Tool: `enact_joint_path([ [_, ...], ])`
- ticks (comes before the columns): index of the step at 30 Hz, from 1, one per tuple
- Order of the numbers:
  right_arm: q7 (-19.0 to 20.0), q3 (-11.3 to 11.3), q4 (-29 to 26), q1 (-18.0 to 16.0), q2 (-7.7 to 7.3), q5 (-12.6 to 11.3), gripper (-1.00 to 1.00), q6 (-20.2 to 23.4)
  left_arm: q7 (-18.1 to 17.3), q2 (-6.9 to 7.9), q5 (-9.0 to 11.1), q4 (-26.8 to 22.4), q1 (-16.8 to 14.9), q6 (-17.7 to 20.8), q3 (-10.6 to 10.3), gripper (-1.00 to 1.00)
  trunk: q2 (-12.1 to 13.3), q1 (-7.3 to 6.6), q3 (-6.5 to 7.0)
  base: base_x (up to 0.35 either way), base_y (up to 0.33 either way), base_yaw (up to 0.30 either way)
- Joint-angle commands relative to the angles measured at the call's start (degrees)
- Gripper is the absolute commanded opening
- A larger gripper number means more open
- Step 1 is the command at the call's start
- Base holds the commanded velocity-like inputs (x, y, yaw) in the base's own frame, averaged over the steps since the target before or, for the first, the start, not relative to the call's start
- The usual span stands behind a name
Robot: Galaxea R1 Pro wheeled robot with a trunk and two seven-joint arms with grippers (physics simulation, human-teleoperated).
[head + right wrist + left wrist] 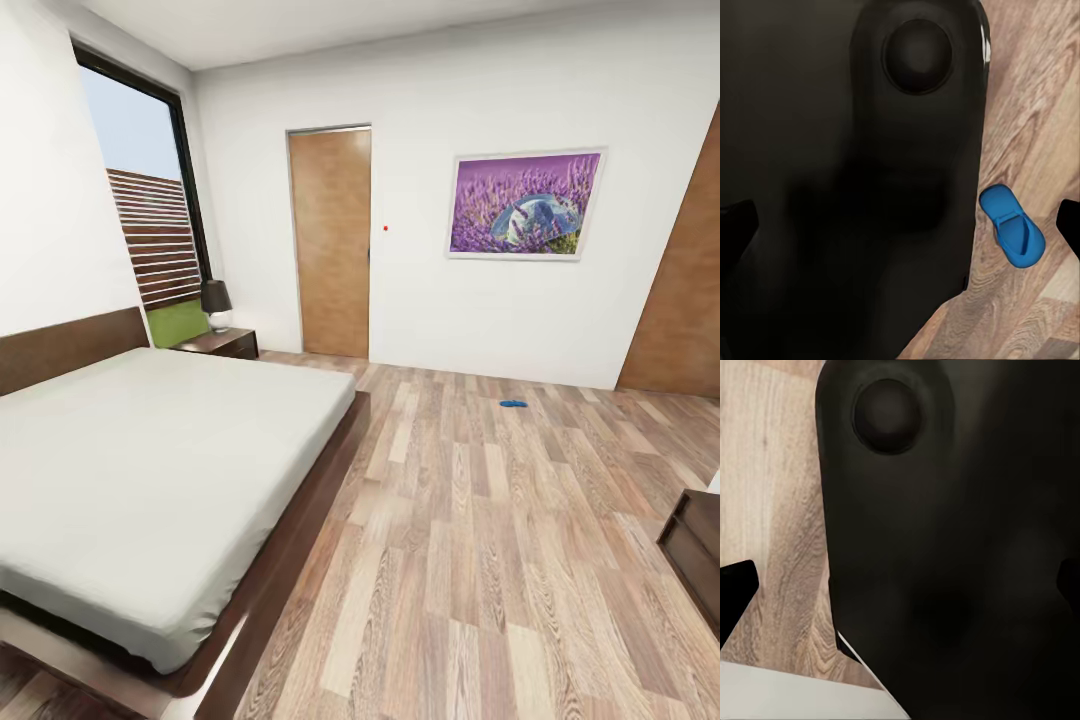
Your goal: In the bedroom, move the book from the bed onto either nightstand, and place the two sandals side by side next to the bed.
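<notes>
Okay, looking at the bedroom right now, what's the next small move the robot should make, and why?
Probably roll toward the blue sandal lying on the wood floor near the far wall, well away from the bed. The right wrist view shows a sandal on the floor close to the robot's dark body, which may be simpler to take first. No book is visible on the mattress.

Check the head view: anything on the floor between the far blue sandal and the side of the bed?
Nothing visible. The sandal lies on bare plank floor near the far wall, and the stretch from it to the bed shows only planks. A second sandal lies on the floor in the right wrist view.
</notes>
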Motion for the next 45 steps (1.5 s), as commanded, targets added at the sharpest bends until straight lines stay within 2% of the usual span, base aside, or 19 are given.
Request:
enact_joint_path([
  [1, 0.0, 0.0, 0.0, 0.0, 0.0, 0.0, 1.0, 0.0, 0.0, 0.0, 0.0, 0.0, 0.0, 0.0, 0.0, 1.0, 0.0, 0.0, -0.03, 0.0, 0.0, 0.0],
  [7, -0.1, -0.1, -0.1, -0.1, -0.09, 0.0, 1.0, 0.0, -0.4, -0.18, 0.1, -0.1, -0.1, 0.0, 0.1, 1.0, 0.0, 0.0, -0.03, 0.0, 0.0, 0.0],
  [18, -0.1, -0.1, -0.1, -0.1, -0.09, 0.0, 1.0, 0.0, -0.4, -0.35, 0.2, -3.6, -0.1, 0.0, 0.1, 1.0, 0.0, 0.0, -0.03, 0.0, 0.006, 0.0],
  [27, -0.1, -0.1, -0.1, -0.1, -0.09, 0.0, 1.0, 0.0, -0.4, -0.43, 0.2, -3.8, -0.1, 0.0, 0.0, 1.0, 0.0, 0.0, -0.03, 0.0, 0.102, -0.02],
  [45, -0.1, -0.1, -0.1, -0.1, -0.09, 0.0, 1.0, 0.0, -0.4, -0.6, 0.2, -3.8, -0.1, 0.0, 0.0, 1.0, 0.0, 0.0, -0.03, 0.0, 0.012, -0.27],
])
